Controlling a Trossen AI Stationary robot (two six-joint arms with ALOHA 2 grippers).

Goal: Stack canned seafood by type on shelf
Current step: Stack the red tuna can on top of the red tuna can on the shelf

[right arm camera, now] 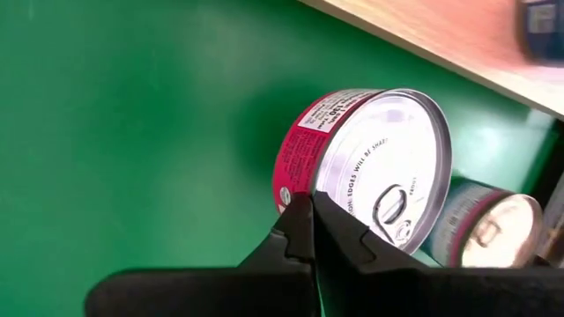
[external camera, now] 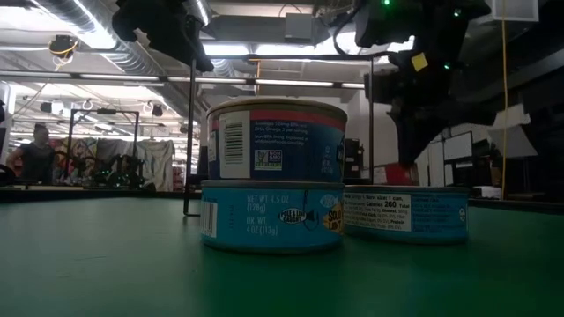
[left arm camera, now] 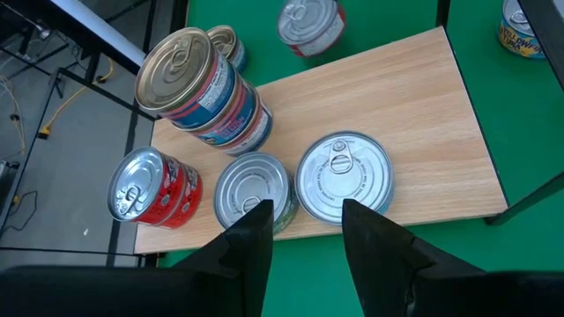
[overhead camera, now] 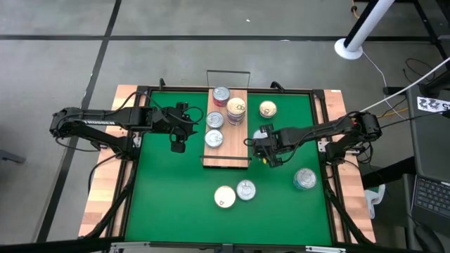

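Two tins nearest the low camera: a blue-labelled tin (external camera: pixel 271 217) on the green mat (external camera: pixel 106 264), with a second tin (external camera: pixel 275 141) stacked on it. A third blue-labelled tin (external camera: pixel 405 213) stands just beside them. Both arms hang dark at the upper edge; a person (external camera: pixel 35 154) shows in the room behind.

High view: the shelf (overhead camera: pixel 226 126), a light wood board with wire rails at its short ends, lies on the green mat (overhead camera: pixel 176 190) covering the worktop (overhead camera: pixel 105 204). On the board stand a silver tin (overhead camera: pixel 221 94), a stacked pile topped in cream-gold (overhead camera: pixel 236 109), and two silver-topped tins (overhead camera: pixel 214 120) (overhead camera: pixel 214 138). Off the board: a gold-topped tin (overhead camera: pixel 267 109), a larger silver tin (overhead camera: pixel 304 178), and a pair (overhead camera: pixel 224 197) (overhead camera: pixel 246 190) touching near the front. The left claw (overhead camera: pixel 177 144) hovers just beside the board's left edge; the right claw (overhead camera: pixel 266 156) sits near its right edge.

Left wrist view: the left claw (left arm camera: pixel 304 224), fingers apart and holding nothing, hangs over the two flat silver tins (left arm camera: pixel 253 191) (left arm camera: pixel 344 176). A red tin (left arm camera: pixel 152 187) and the tilted-looking pile (left arm camera: pixel 201 92) stand farther along the board (left arm camera: pixel 414 106).

Right wrist view: the right claw (right arm camera: pixel 310 231), fingers together, touches the rim of a red-labelled tin (right arm camera: pixel 370 167) seen against the mat (right arm camera: pixel 132 132); whether it grips cannot be told.
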